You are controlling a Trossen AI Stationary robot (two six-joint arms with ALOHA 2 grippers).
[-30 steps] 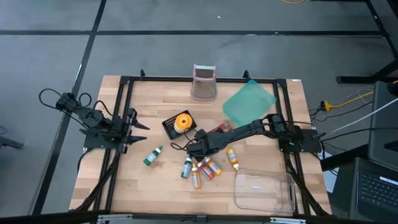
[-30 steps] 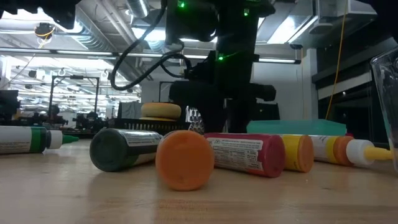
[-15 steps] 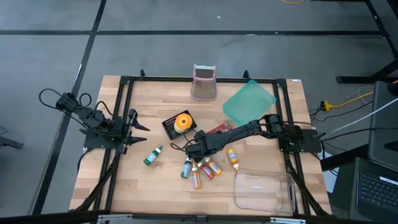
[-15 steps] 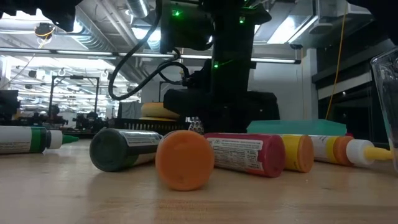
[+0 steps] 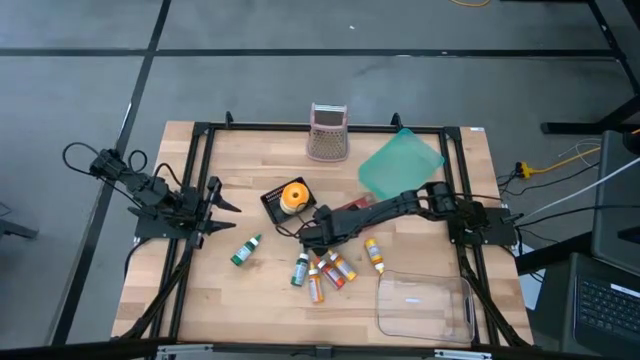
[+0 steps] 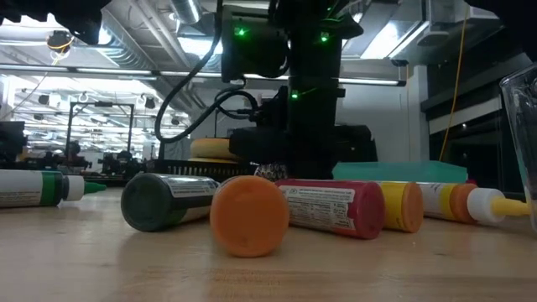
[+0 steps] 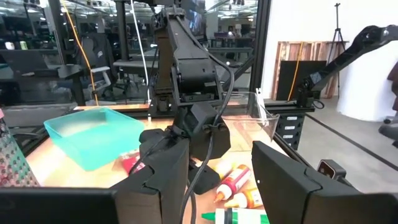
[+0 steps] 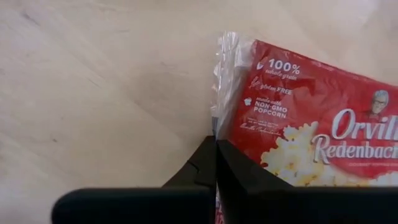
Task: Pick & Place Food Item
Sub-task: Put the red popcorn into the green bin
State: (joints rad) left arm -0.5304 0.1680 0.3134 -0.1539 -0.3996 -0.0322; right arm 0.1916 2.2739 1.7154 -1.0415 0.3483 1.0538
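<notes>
Red and glossy, the popcorn bag fills the right side of the right wrist view, lying flat on the pale wooden table. We see the right gripper with its two dark fingers pressed together on the bag's clear crimped edge, pinching it low against the wood. In the high view that gripper sits just right of the frame's centre, at the end of the right arm that stretches in from the right edge, and a strip of the bag shows beside the arm.

Just left of it we find a black tray holding an orange round item. Below the gripper a cluster of small bottles lies scattered, with a green bottle apart to the lower left. A teal lid lies at upper right, a clear container at lower right, and a pink grater at top centre.

The left gripper waits at the table's left edge, its fingers spread apart.
</notes>
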